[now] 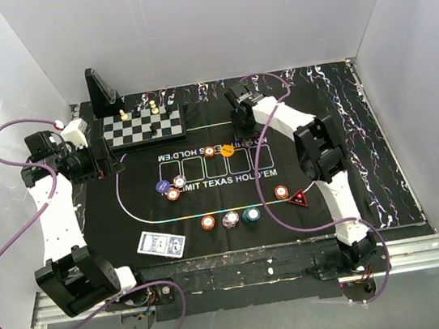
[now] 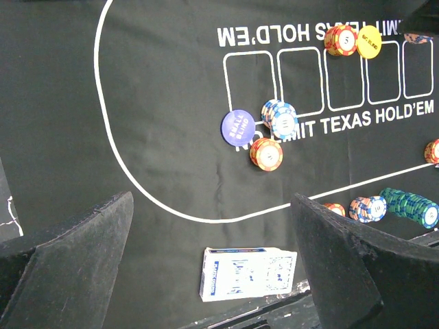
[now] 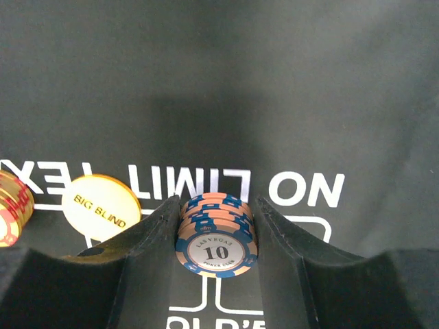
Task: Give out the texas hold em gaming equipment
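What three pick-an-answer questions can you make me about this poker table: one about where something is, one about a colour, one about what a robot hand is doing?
1. Where is the box of cards on the mat?
A) at the far edge
B) by the near edge, on the left side
C) right in the middle

2. What colour is the BIG BLIND disc?
A) yellow
B) green
C) red

3. What is the left hand doing?
A) squeezing a chip
B) wide open, holding nothing
C) pinching a card

Answers:
1 B, the box lies flat close to the left arm's base.
2 A, the right wrist view shows it yellow.
3 B, its fingers stand far apart with nothing held between.
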`<state>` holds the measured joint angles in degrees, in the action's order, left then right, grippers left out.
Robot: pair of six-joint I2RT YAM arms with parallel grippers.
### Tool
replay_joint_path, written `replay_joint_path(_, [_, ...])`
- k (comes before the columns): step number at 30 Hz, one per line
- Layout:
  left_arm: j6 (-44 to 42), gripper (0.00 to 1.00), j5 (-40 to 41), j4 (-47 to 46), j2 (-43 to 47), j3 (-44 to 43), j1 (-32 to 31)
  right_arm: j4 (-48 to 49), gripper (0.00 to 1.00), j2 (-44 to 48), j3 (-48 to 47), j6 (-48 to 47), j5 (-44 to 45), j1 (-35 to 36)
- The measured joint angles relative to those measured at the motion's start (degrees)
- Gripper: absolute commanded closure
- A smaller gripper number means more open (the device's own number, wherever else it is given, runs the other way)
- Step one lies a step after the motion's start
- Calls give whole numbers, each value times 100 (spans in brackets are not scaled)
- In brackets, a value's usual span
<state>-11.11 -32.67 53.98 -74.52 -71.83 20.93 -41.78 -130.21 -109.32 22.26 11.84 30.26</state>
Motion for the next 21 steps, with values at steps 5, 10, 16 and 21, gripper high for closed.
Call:
replay_joint_path(5, [-2,0,0,0,0,0,0,-22,68,-284,-267,-2,-31,2])
replay_joint_path(10, [-4,0,0,0,0,0,0,-140,68,-426,-476,-13,-81,0])
replay_joint_path(16, [-2,0,0,0,-2,0,0,-188,52,-474,-575,-11,-190,-4])
replay_joint_path(21, [-2,0,4,0,0,0,0,-243,32,-610,-824,11,-260,-4])
